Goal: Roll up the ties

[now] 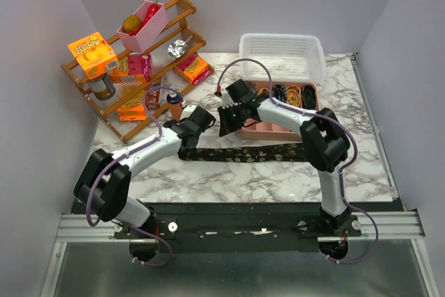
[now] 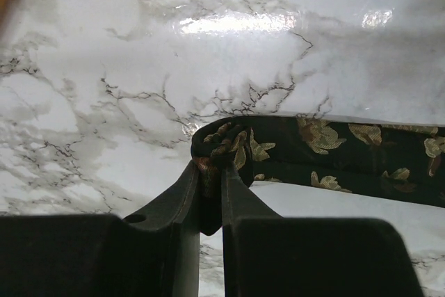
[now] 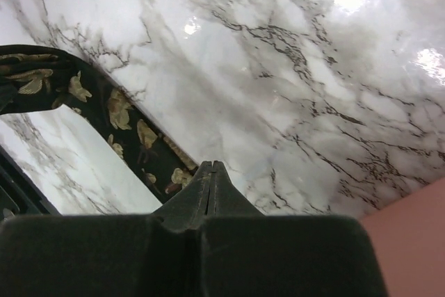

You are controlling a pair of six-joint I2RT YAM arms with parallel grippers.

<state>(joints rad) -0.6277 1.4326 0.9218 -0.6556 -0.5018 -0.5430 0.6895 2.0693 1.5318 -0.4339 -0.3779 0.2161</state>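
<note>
Left wrist view gives the clearest look at the grip: the left gripper (image 2: 221, 166) is drawn narrow, pinching the curled end of the tie (image 2: 334, 147), where dark fabric with gold-brown leaves bunches into a small fold between the jaws. From that end the tie runs flat across the marble table (image 1: 229, 179), a long narrow strip lying in front of both arms. Its other end reaches the right arm's elbow in the top view, and where it finishes is hidden. The right gripper (image 3: 212, 166) is closed tight on nothing and hangs over bare marble just beside the strip, near the pink tray (image 1: 274, 129), whose compartments hold finished coils (image 1: 292, 92). The tie looks light, limp and thin, with no stiffness of its own, so it will probably sag, twist or unroll as soon as tension drops. The glossy marble likely lets it slide rather than stay put while it is wound. The pinched end seems the right place to hold, since a roll has to start from a tight core there. The flat stretch just ahead of the fold looks like the spot for the other claw to press down and keep the strip straight.
</note>
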